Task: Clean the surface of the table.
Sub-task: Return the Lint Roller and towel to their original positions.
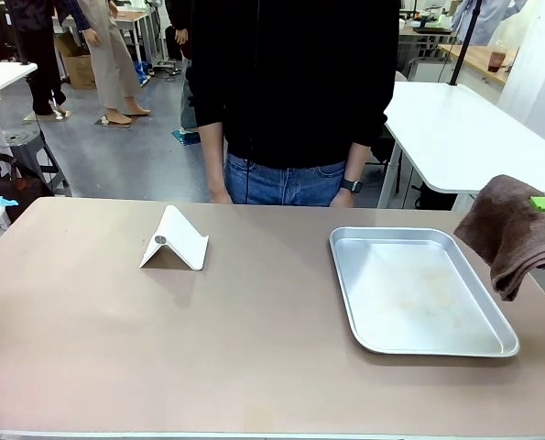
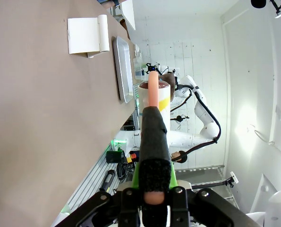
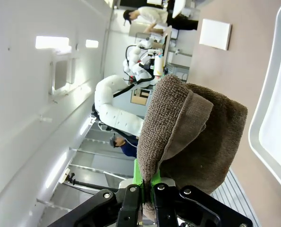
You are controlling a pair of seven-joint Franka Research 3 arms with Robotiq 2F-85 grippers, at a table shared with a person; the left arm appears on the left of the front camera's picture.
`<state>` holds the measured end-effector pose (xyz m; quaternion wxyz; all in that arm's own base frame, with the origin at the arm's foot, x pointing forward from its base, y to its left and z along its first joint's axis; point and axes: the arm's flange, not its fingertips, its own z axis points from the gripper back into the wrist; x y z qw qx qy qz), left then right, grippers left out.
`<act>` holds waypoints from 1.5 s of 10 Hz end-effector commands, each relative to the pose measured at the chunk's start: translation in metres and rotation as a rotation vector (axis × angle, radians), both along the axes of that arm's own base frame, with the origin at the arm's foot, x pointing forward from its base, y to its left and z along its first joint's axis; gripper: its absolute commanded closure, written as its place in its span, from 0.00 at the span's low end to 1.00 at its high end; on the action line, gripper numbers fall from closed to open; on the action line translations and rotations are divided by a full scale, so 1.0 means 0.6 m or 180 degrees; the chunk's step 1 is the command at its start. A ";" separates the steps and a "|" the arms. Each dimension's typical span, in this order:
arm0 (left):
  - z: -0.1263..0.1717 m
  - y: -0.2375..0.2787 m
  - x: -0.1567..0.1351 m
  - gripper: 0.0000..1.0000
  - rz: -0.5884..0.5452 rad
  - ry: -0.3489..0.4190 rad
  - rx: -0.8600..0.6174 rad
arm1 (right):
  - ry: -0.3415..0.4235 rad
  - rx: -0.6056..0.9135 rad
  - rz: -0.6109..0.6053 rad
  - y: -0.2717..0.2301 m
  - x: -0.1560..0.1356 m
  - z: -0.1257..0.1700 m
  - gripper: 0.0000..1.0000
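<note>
The desk [image 1: 254,339] spans the near scene, carrying a tray [image 1: 419,289] at right and a white stand [image 1: 174,240] left of centre. The right fingers [image 3: 139,176] clamp a brown cloth [image 1: 515,234] above its right edge. The left fingers [image 2: 154,146] are together on a pink rod [image 2: 153,90].

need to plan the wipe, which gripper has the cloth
The right gripper: it is shut on the brown cloth, which hangs just right of the tray. The left gripper is shut on a black-sleeved pink stick instead.
</note>
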<state>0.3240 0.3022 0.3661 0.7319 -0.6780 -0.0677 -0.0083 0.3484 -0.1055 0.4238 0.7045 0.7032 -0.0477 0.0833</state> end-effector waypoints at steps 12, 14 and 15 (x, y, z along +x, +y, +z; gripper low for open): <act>0.128 -0.230 0.061 0.78 -0.0339 0.0015 0.0460 | -0.0189 -0.0782 -0.0390 0.245 0.072 0.069 0.93; 0.141 -0.339 0.093 0.78 -0.0312 0.0023 0.0794 | -0.0205 -0.1055 -0.0380 0.338 0.120 0.064 0.93; 0.140 -0.386 0.100 0.78 -0.0299 0.0036 0.0979 | -0.0201 -0.1250 -0.0429 0.372 0.141 0.054 0.93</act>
